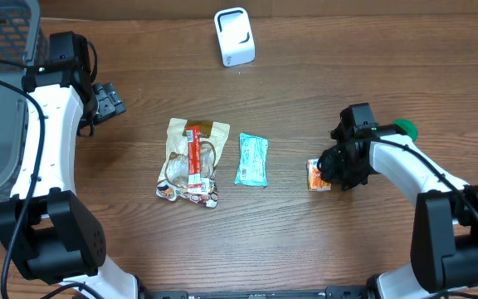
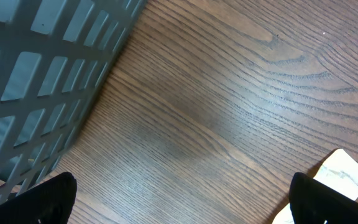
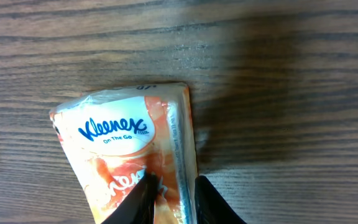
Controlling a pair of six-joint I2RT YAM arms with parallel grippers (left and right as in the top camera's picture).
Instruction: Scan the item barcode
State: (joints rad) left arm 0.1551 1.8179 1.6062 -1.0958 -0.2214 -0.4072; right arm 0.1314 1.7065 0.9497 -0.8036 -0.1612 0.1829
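Orange tissue pack (image 3: 123, 143): pinched at one edge by right gripper (image 3: 174, 198), fingers nearly closed
Left gripper (image 2: 185, 202): wide open, empty
Risk: slick wrapper may slip out when lifted — the grip looks shallow

Orange tissue pack (image 3: 129, 155) bearing a white oval that reads "Kleenex On The Go" in blue lettering.

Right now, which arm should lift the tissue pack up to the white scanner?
Right. The right gripper pinches the edge of the Kleenex pack. The left gripper hangs open beside the grey basket, far from that pack.
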